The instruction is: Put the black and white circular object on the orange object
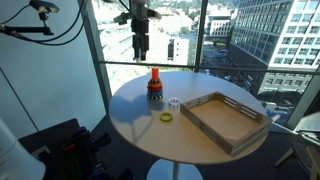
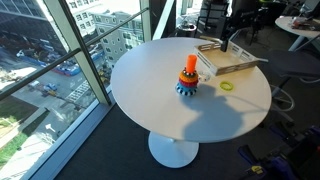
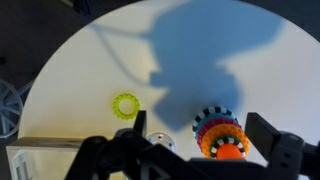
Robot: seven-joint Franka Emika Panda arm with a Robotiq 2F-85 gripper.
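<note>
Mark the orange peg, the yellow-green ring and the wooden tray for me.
orange peg [image 1: 154,74], exterior view, upright orange top.
yellow-green ring [image 3: 124,96], wrist view, top of its band.
wooden tray [image 1: 205,131], exterior view, near side wall.

Black and white circular object [image 3: 213,113] sits against orange object [image 3: 230,152] — yellow-green ring [image 3: 124,105] apart.

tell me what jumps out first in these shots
The bright orange peg on its stack of coloured rings stands out near the window edge of the round white table. Nearby lie a yellow-green ring and a wooden tray, with the open gripper hanging above.
</note>
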